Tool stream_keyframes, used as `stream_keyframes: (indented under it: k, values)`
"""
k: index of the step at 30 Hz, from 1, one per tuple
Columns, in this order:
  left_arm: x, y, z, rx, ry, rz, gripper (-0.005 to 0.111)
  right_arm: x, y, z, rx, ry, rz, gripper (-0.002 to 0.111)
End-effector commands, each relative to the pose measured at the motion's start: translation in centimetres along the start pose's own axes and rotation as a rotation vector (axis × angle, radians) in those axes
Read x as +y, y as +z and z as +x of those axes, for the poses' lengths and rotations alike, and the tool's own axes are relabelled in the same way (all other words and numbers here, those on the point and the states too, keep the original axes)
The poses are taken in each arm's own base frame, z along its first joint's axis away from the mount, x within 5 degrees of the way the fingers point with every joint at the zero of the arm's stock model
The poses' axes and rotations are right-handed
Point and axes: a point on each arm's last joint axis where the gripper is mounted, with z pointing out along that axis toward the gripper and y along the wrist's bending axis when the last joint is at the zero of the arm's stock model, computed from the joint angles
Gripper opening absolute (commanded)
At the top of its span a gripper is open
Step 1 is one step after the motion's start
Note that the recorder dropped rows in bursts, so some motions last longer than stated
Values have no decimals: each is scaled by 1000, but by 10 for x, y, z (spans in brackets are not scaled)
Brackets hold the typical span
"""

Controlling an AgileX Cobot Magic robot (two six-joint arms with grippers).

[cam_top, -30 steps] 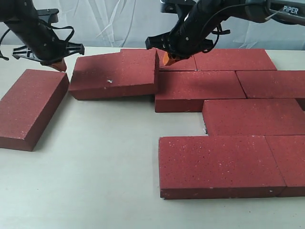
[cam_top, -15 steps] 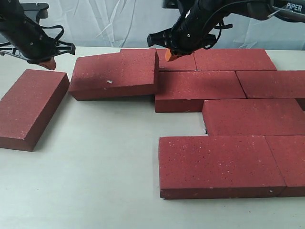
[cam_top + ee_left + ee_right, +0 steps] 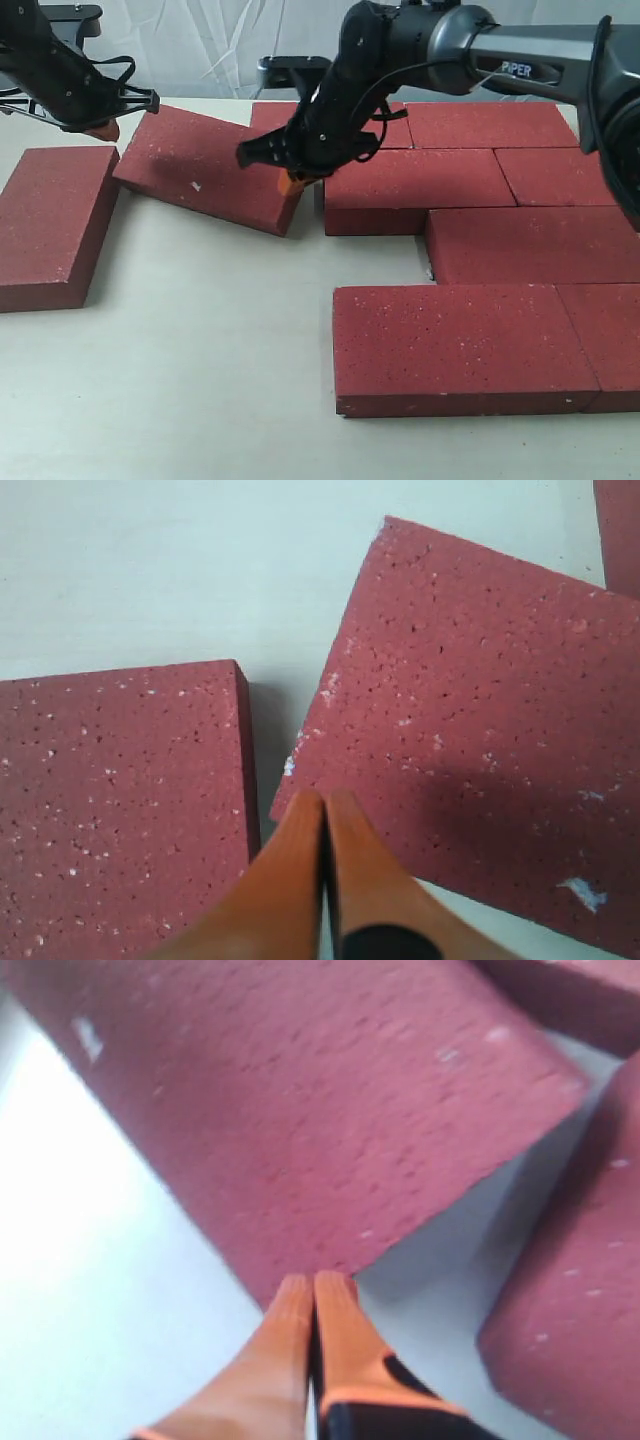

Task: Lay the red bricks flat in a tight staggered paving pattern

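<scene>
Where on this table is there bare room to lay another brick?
The widest bare table is bordered by the left brick, the skewed brick and the front row. Crowded: the gap at the right claw, between skewed brick and paving.

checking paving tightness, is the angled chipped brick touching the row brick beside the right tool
Apart. The right wrist view shows bare table between the angled brick and the row brick.

Red bricks (image 3: 460,345): dark red, matte, fine pale speckle throughout. Angled brick (image 3: 215,165): small white chip mark. Tabletop (image 3: 200,380): plain pale cream. Left tool (image 3: 100,130), right tool (image 3: 293,182): orange tips, black bodies. Right arm (image 3: 540,60): grey, white lettering. Backdrop (image 3: 200,40): pale blue-grey.
</scene>
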Motion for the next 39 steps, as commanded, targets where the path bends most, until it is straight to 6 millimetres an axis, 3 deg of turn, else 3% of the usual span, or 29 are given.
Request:
stream_keyframes:
  k: [1,7,11,14,18,23,29,34,39]
  values:
    - [-1,-4,-2,-25,-1,3,0,15,-3,5,43,-68,-2,-1]
    - [-1,-4,-3,-30,-1,4,0,10,-24,1,22,-99,49,-1]
    - [-1,-4,-4,-43,-3,7,0,-3,-49,-15,-129,-71,168,-1]
    - [-2,-4,-4,-48,-9,12,0,-19,-58,-28,-272,-9,231,-1]
    - [-2,-4,-5,-53,-10,13,0,-28,-43,-40,-414,7,214,-1]
    - [-2,-4,-5,-57,-10,13,0,-36,-10,-46,-510,13,194,-1]
    - [-2,-4,-6,-70,-11,16,0,-40,13,-39,-461,97,166,-1]
    - [-2,-4,-6,-65,-11,15,0,-36,15,-28,-339,154,148,-1]
    - [-3,-4,-6,-62,-17,19,0,-30,4,-17,-193,161,140,-1]
